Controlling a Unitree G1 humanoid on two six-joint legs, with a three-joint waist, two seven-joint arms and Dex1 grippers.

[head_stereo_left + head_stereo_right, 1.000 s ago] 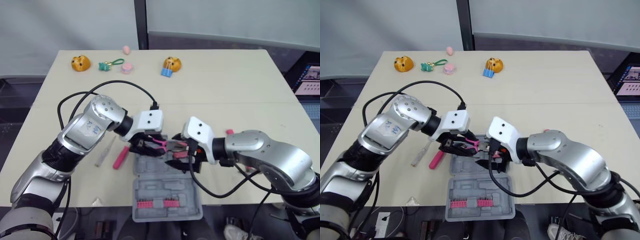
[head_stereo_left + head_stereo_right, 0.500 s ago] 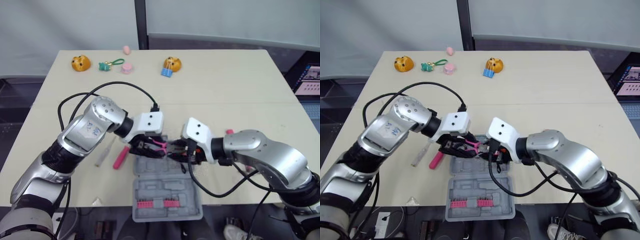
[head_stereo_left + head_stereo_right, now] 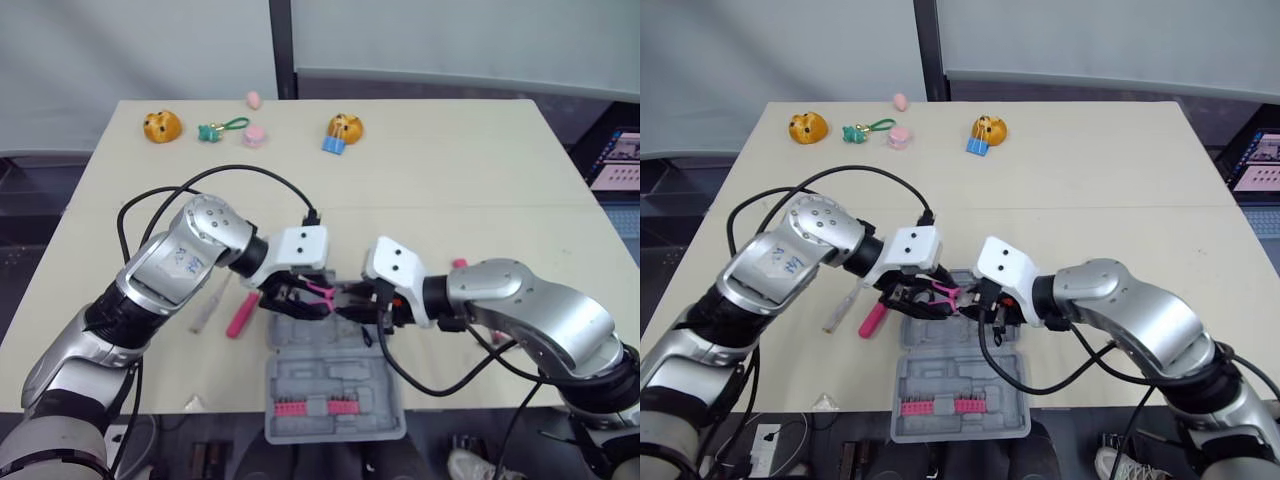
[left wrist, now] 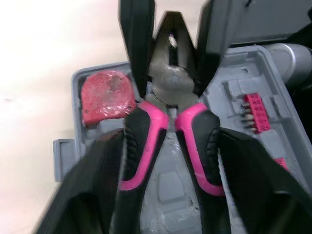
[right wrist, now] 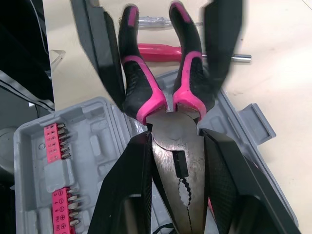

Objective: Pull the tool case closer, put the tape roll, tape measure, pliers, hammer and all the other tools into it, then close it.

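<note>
Left wrist view gives the plainest account of the hold: the pliers (image 4: 168, 109) are carried between both arms, with the left gripper (image 4: 168, 139) closed narrowly on the pink-and-black handles and the right gripper (image 5: 175, 139) closed on either side of the steel head, so that each pincer is only as far open as the tool is wide. In the head views the pliers are seen lying crosswise above the far half of the open tool case (image 3: 330, 380), handles towards the robot's left and head towards its right. Whether they already touch the tray cannot be told. The case is set at the near edge of the table (image 3: 450, 160), its lid laid flat, with a row of pink bits (image 3: 310, 408) in the near half and a red, rounded thing, probably the tape measure (image 4: 107, 95), seated in a corner pocket. A red-handled screwdriver (image 3: 240, 315) and a clear-handled one (image 3: 210, 305) are left on the table just beside the case on the robot's left. The step in hand is judged to be the packing of the pliers, with the case already drawn close. The next move calls for the tool to be lined up with its moulded recess, lowered flat, and let go by both grippers without being dragged out again.
</note>
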